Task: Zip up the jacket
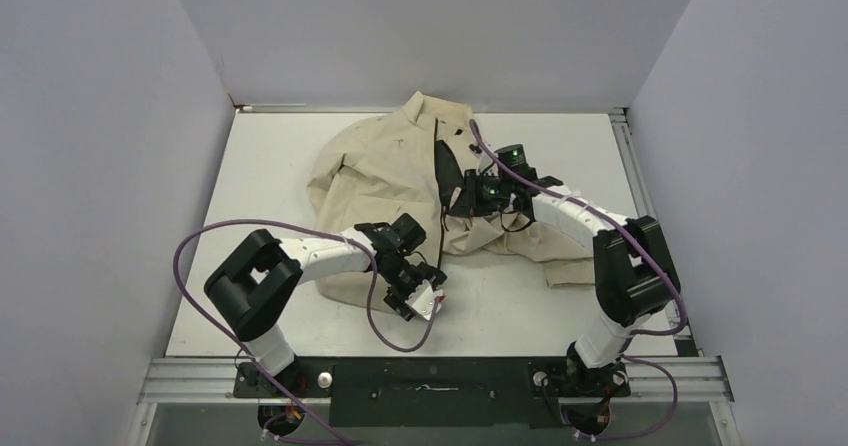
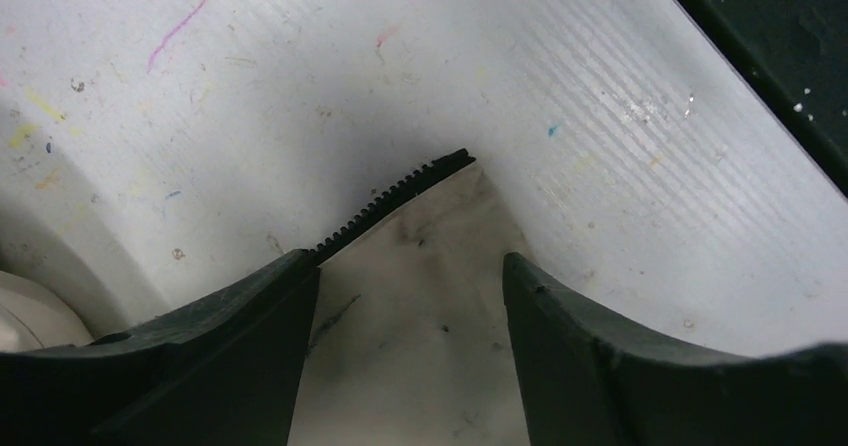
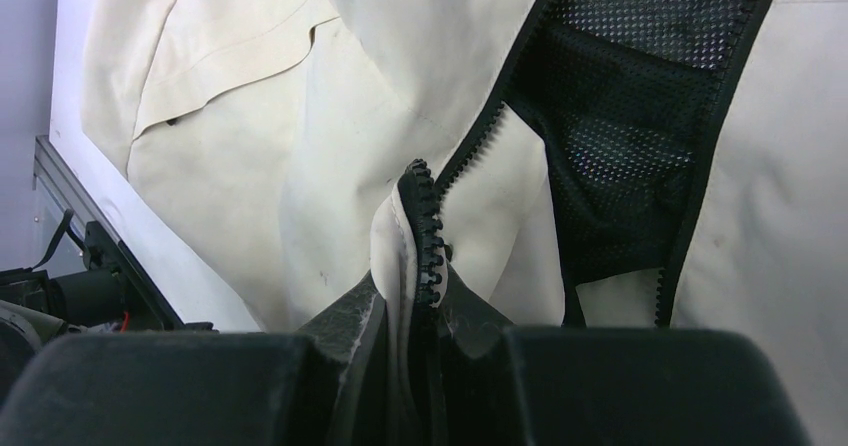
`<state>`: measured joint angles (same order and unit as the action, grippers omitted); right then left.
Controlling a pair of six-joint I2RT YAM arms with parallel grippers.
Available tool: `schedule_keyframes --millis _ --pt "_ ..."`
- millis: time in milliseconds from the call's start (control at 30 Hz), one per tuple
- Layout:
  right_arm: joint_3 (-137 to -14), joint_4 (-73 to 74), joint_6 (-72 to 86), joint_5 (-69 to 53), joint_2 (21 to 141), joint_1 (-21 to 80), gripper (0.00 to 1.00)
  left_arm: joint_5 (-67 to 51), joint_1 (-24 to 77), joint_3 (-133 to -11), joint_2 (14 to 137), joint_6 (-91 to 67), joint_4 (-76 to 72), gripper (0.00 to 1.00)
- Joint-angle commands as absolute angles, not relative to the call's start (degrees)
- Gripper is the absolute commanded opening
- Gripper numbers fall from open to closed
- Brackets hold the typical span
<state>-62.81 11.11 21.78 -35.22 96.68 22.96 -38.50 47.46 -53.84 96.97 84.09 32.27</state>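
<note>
The beige jacket (image 1: pixel 385 161) lies crumpled at the back middle of the table, open down the front, with its black mesh lining (image 3: pixel 620 116) showing. My right gripper (image 1: pixel 465 194) is at the front opening, shut on a fold of the jacket edge. The black zipper teeth (image 3: pixel 428 236) stand up between its fingers (image 3: pixel 365 311). My left gripper (image 1: pixel 425 296) is low over the table near the front. Its jaws stand apart around a bottom corner of the jacket (image 2: pixel 420 306). That corner's zipper teeth (image 2: pixel 400 191) run from the left fingertip out ahead of the jaws.
The white table top (image 2: pixel 300 86) is scuffed and marked. A dark frame rail (image 1: pixel 430 376) runs along the near edge by the arm bases. Grey walls (image 1: pixel 100 166) close in on the left, right and back. A purple cable (image 1: pixel 195 241) loops from the left arm.
</note>
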Motion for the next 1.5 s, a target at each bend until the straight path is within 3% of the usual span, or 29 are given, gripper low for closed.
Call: schedule_keyframes --millis 0,67,167,233,367,400,600,667,933,1200,1367,1467 --pt "-61.6 8.2 22.6 -37.0 93.2 22.4 0.05 -33.3 49.5 -51.1 97.9 80.3 27.7 0.61" --pt "-61.1 7.8 22.9 -37.3 92.9 22.4 0.05 -33.5 49.9 -50.3 97.9 80.1 27.5 0.56" --pt "-60.6 7.7 23.0 -37.8 92.7 22.3 0.05 -34.7 50.2 -50.3 97.9 81.1 29.4 0.7" --pt "-60.4 7.5 23.2 -38.1 92.5 22.3 0.05 -34.6 50.3 -50.7 98.4 80.7 29.6 0.7" --pt "-59.6 7.4 23.5 -38.2 92.0 22.3 0.05 -32.9 49.9 -52.3 100.0 80.4 31.8 0.25" --pt "-59.4 7.4 23.5 -38.2 91.9 22.4 0.05 -32.7 49.7 -52.0 99.8 79.8 31.0 0.22" --pt "-57.9 6.9 23.7 -38.1 91.1 23.4 0.05 -31.5 49.2 -50.9 98.8 76.4 27.4 0.65" --pt "-57.2 6.6 24.2 -38.0 90.8 23.9 0.05 -31.5 49.2 -51.0 98.5 76.9 27.5 0.7" --pt "-55.4 5.1 26.7 -37.2 89.1 24.3 0.05 -29.2 51.3 -52.2 101.0 82.2 34.2 0.68" --pt "-54.4 4.4 28.0 -39.4 86.9 24.7 0.05 -26.1 52.9 -60.0 105.4 88.3 51.0 0.74" --pt "-54.8 5.7 27.4 -39.7 86.2 24.1 0.05 -22.8 54.0 -63.3 108.4 87.3 54.5 0.64" --pt "-54.2 5.1 27.5 -40.2 86.2 23.5 0.05 -22.2 54.4 -63.3 108.4 85.2 53.2 0.51"
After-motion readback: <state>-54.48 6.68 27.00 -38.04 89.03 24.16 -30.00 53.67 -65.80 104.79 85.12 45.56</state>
